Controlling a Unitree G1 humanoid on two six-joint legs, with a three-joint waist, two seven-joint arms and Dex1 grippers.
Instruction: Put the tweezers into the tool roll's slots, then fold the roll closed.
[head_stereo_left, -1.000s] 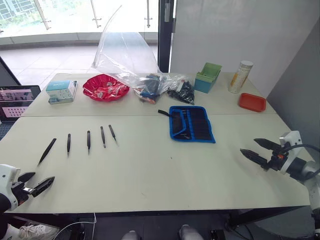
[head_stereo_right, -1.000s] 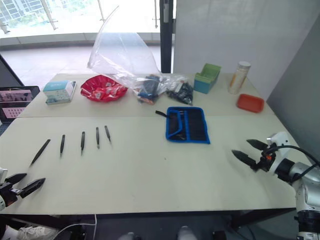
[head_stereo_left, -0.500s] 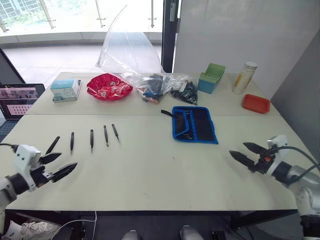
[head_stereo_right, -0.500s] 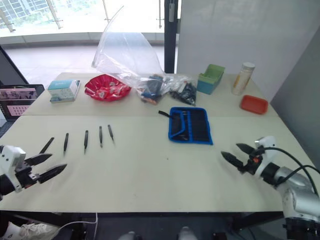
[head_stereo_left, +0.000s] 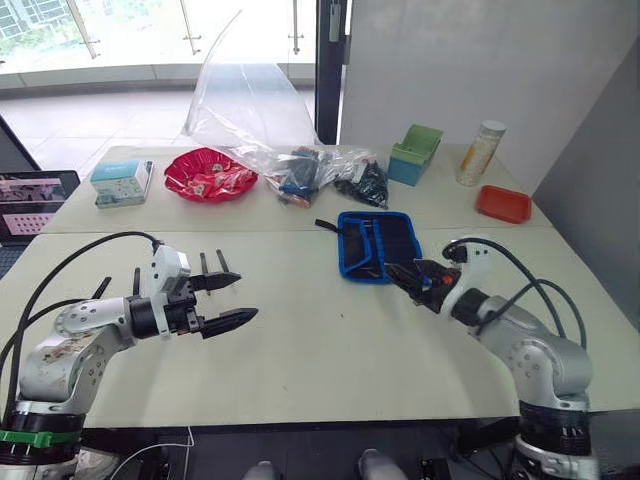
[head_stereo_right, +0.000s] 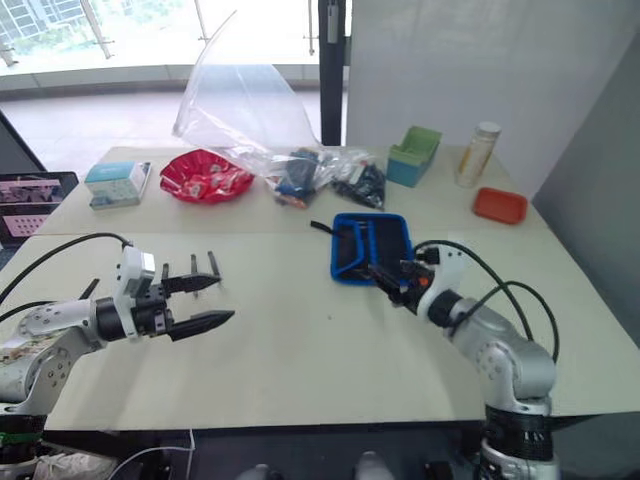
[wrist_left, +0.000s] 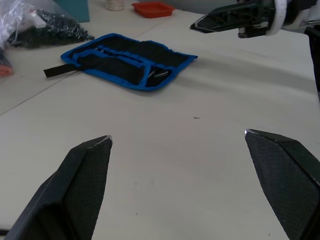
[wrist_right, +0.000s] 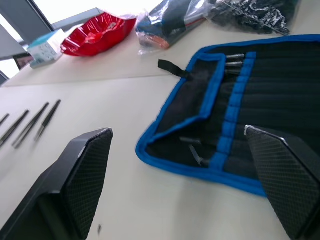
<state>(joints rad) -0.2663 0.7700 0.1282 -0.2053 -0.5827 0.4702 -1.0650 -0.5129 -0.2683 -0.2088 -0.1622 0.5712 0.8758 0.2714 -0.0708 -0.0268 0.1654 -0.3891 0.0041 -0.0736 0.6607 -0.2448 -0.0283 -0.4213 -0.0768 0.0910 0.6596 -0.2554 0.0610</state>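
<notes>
Centrally, the tool roll (head_stereo_left: 377, 245) is laid open on the desk (head_stereo_left: 320, 350), its black inner face up and framed by bright blue edging, with a black strap (wrist_right: 172, 68) trailing from its far corner. Slots (wrist_right: 280, 110) are seen as narrow parallel pockets running across that black face, and a few small metal ends can be made out near the blue divider. The tweezers (wrist_right: 31, 123) are lined up well apart from the roll, toward the robot's left side of the desk, lying flat and roughly parallel; part of the row is covered by the left arm in the head views.

The right claw (head_stereo_left: 412, 277) is held just beside the near edge of the roll, its fingers spread wide and nothing gripped. The left claw (head_stereo_left: 222, 303) is held above the desk close to the tweezers, likewise wide open and empty.

Farther back, a clear plastic bag (head_stereo_left: 250, 110) stands beside a red dish (head_stereo_left: 210, 175), with a teal box (head_stereo_left: 122, 183) to the left. A green bin (head_stereo_left: 415, 154), a cylindrical canister (head_stereo_left: 480, 153) and a small red tray (head_stereo_left: 503, 204) are set at the far right.
</notes>
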